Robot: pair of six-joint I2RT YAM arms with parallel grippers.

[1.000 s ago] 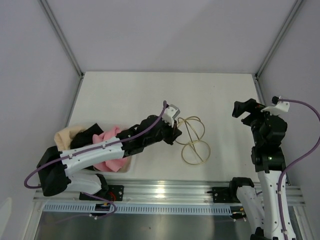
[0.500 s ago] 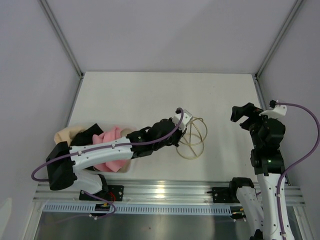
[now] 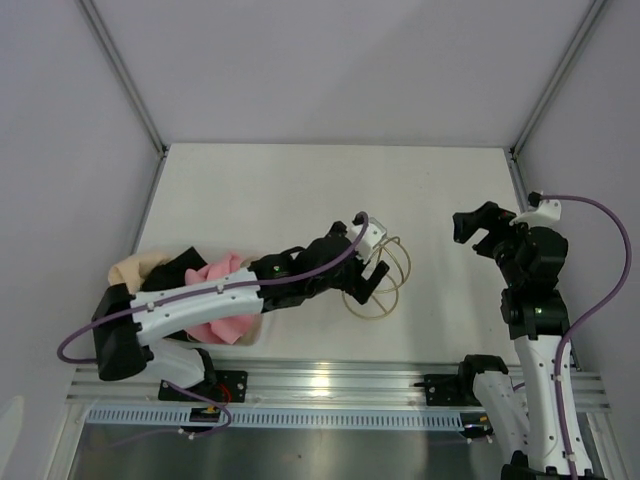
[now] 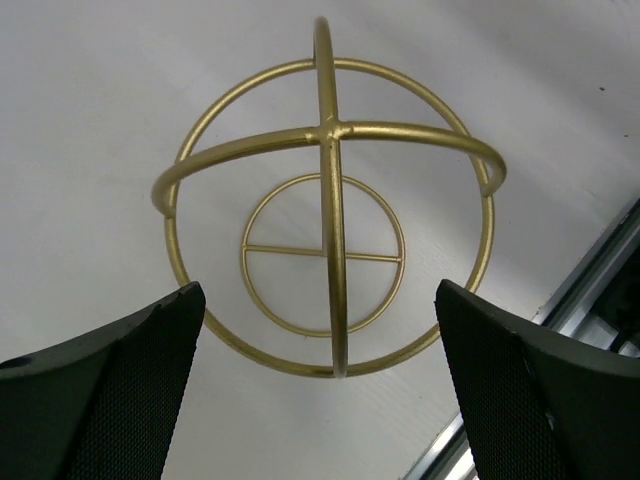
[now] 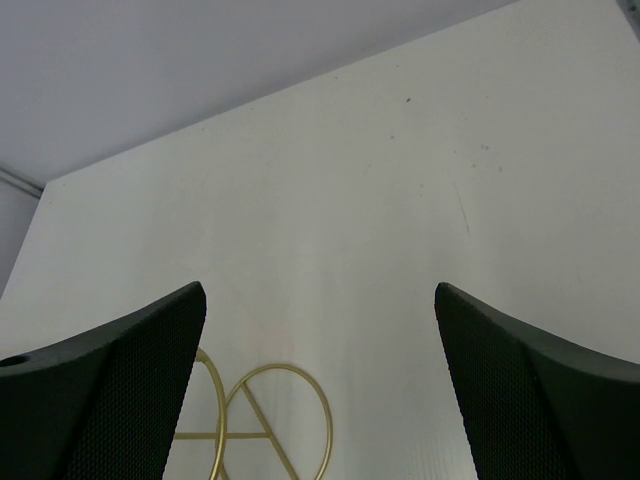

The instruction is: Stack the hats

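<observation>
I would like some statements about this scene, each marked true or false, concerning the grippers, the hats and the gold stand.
1. The left gripper is open over the gold wire stand. True.
2. The pink cloth hat, black cloth hat and beige cloth hat lie heaped together at the white table's left. True.
3. The right gripper holds a pink hat. False: it is open and empty.
4. A hat sits on the stand. False: the stand is bare.

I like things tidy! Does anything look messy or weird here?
Yes. The hats lie crumpled in one heap at the near left of the table, pink, black and beige jumbled together, not stacked. The gold wire stand under the open left gripper is bare.
</observation>
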